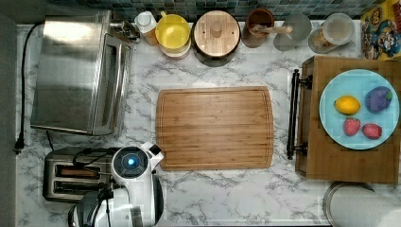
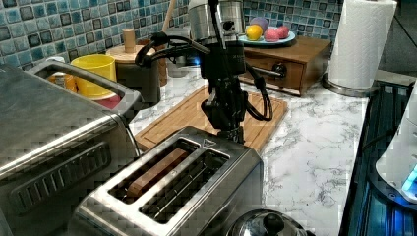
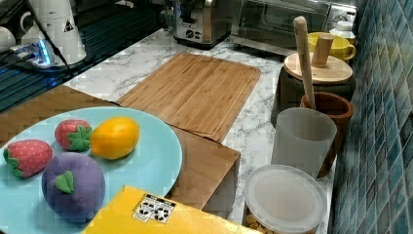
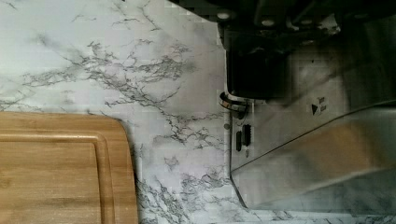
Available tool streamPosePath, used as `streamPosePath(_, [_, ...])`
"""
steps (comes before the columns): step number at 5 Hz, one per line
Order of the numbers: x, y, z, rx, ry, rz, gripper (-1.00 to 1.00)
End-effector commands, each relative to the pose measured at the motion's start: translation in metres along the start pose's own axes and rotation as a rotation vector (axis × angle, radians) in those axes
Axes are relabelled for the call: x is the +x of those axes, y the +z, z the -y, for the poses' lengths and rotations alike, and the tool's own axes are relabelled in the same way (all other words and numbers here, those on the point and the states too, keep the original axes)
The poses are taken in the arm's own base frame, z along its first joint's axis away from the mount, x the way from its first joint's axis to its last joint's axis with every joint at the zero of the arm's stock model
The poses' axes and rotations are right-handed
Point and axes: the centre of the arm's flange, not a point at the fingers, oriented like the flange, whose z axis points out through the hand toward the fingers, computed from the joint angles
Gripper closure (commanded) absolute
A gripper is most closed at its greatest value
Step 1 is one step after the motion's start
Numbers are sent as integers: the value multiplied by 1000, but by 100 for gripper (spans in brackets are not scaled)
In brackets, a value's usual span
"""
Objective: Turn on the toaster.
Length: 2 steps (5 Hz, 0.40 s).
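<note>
Since the gripper [image 2: 235, 132] is right at the end of the toaster [image 2: 172, 189] beside the cutting board — can't tell if it's clenched — I'd push straight down on the lever, no sideways slip.

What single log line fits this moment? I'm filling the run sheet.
stage: reaching lever | gripper: low at the toaster end by the cutting board | slots: something brown inside | lever: hidden

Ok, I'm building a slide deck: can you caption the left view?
Robot gripper poised at the far end of a steel toaster, beside a wooden cutting board.
</note>
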Motion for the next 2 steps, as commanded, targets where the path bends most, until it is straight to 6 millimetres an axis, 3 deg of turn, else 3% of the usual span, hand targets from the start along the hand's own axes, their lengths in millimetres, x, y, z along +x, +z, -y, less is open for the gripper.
streamPosePath(1, [25, 67, -100, 24, 263, 102, 100])
streamPosePath(2, [24, 95, -101, 12, 250, 128, 100])
